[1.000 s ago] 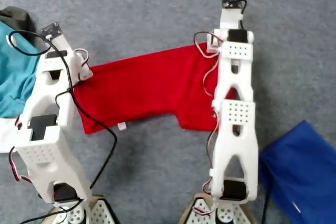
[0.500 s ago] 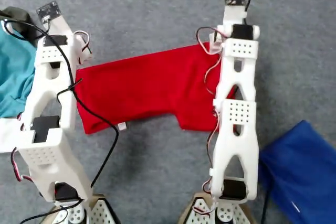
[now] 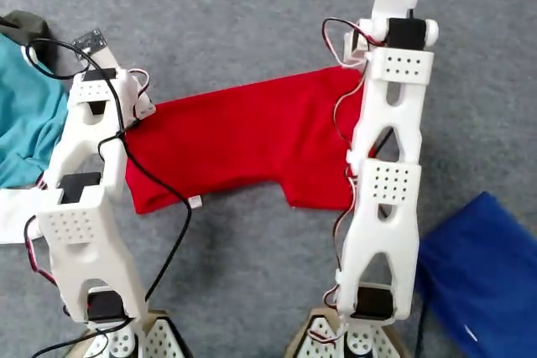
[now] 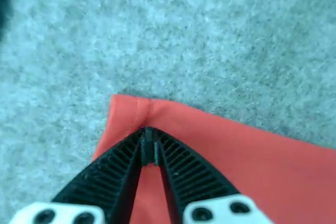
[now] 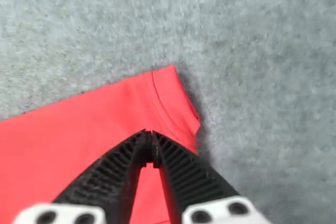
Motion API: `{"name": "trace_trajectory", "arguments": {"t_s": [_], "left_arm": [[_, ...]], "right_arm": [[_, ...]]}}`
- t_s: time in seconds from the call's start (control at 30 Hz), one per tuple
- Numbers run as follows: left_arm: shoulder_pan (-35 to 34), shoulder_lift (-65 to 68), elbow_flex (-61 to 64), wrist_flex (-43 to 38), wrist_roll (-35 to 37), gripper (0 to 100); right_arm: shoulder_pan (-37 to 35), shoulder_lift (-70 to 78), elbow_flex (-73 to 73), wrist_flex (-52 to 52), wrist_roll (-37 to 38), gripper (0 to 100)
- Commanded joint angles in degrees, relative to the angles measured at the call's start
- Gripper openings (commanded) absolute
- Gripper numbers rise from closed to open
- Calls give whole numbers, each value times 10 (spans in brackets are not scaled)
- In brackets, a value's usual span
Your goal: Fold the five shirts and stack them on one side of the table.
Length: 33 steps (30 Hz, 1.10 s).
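Observation:
A red shirt (image 3: pixel 243 140) lies folded in a long band across the middle of the grey table (image 3: pixel 243 14). The left arm (image 3: pixel 84 165) stands over its left end and the right arm (image 3: pixel 386 165) over its right end. In the left wrist view my left gripper (image 4: pixel 149 148) is shut on a hemmed corner of the red shirt (image 4: pixel 236 150). My right gripper (image 5: pixel 148 149) is likewise shut on the opposite corner of the red shirt (image 5: pixel 68 140), next to its sleeve hem. My left gripper sits low, close to the table, my right one higher.
A teal shirt (image 3: pixel 25 123) lies at the left edge, with a dark cloth (image 3: pixel 21 27) beyond it and a white one (image 3: pixel 15 215) in front. A blue shirt (image 3: pixel 482 274) lies at the front right. Grey table surface stretches beyond the red shirt.
The right arm moved farther back and to the right, drawing the shirt's right corner with it. The left arm swung back, then returned rightward. Both grippers stay shut on the shirt.

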<state>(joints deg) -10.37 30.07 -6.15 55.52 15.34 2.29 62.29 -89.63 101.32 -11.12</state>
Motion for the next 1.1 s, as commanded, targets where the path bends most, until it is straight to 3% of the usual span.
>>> {"name": "trace_trajectory", "arguments": {"t_s": [0.0, 0.3, 0.6, 0.93, 1.07], "left_arm": [[-5, -3, -19, -4, 2, 20], [-15, -2, -19, -4, 0, 20], [-45, 2, -39, -4, 0, 20], [-40, -4, -39, 2, 1, 20], [-21, -29, -69, 46, 4, 20]], "right_arm": [[-7, -12, 22, 8, -13, 5], [0, 136, 15, -48, -14, 5], [44, 175, -36, -80, -4, 5], [15, 167, -62, -39, 4, 5], [-16, 130, -62, 1, 5, 5]]}}
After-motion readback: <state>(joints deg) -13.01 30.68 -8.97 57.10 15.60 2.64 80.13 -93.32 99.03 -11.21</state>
